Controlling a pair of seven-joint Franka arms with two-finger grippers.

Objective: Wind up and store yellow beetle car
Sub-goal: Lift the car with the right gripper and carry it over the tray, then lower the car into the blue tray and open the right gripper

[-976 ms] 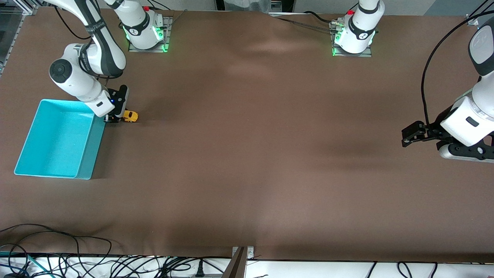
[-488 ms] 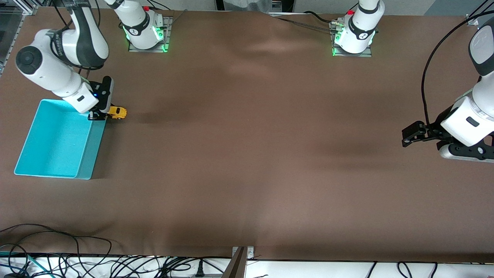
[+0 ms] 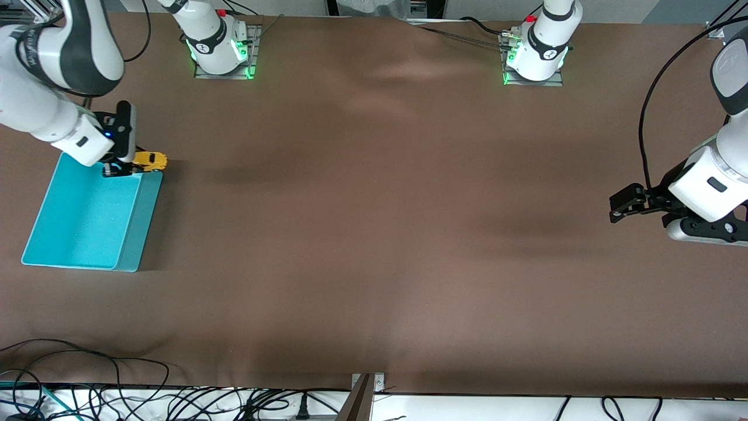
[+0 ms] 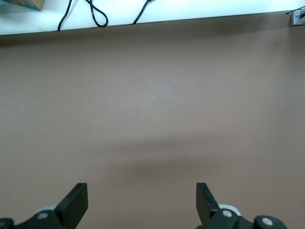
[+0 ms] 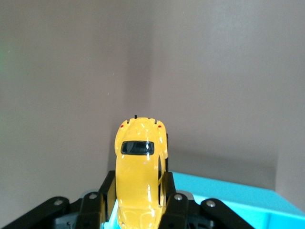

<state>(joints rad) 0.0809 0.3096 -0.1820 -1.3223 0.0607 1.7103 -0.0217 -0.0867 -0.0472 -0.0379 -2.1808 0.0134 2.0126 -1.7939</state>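
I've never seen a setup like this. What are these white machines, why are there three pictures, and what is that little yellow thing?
The white machines are two robot arms bolted to a brown table. The wide picture comes from a high camera facing them; the other two come from cameras on each arm's wrist. The yellow thing is a toy beetle car. The right gripper has its fingers shut on the car and holds it in the air over the corner of a teal bin, where it is to be stored. The right wrist picture shows the car from above. The left gripper waits, fingers open, over the table at the left arm's end.
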